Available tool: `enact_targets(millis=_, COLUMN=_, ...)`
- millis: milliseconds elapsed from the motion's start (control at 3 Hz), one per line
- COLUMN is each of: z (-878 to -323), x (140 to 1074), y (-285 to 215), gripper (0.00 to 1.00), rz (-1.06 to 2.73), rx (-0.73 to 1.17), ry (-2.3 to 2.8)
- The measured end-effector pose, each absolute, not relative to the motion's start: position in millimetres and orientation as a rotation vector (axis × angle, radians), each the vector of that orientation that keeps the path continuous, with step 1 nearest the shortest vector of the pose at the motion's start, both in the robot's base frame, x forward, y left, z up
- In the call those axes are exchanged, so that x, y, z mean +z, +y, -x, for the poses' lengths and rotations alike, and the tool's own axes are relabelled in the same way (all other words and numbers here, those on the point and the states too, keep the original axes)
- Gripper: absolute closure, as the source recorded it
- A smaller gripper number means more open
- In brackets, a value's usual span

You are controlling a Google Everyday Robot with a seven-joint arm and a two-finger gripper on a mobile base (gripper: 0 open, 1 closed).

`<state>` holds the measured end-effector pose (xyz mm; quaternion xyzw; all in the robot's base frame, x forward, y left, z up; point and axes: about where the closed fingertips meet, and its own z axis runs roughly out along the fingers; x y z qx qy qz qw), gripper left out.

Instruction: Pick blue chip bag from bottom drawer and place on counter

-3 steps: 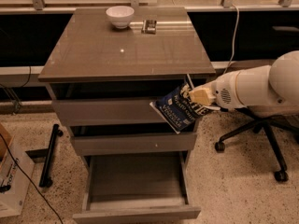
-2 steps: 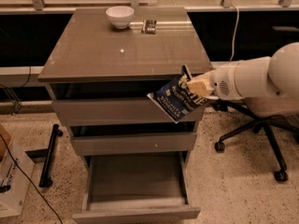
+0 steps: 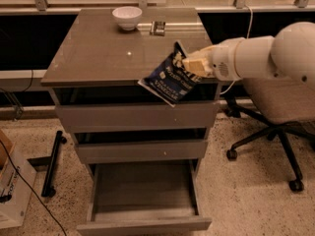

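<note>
The blue chip bag [image 3: 170, 79], dark navy with white lettering, hangs tilted in the air at the front right edge of the counter [image 3: 98, 53], overlapping its rim. My gripper [image 3: 189, 65] is shut on the bag's upper right corner, coming in from the right on the white arm [image 3: 256, 55]. The bottom drawer [image 3: 142, 193] is pulled open below, and its plain grey interior shows nothing inside.
A white bowl [image 3: 127, 17] and a small dark metallic object [image 3: 158, 27] stand at the back of the counter. The two shallower drawers [image 3: 138, 117] are nearly shut. An office chair [image 3: 275, 132] stands on the right. A box and cable [image 3: 15, 186] lie on the floor at left.
My gripper has lifted the bag upward and to the left, from beside the top drawer front to the level of the counter's front edge.
</note>
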<state>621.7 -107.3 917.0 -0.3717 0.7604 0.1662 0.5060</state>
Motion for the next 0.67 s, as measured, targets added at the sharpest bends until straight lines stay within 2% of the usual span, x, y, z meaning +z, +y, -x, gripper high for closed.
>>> enact_targets(millis=667, z=-687, x=947, y=-65, gripper=1.00, rz=0.926, rx=0.421, ry=1.718)
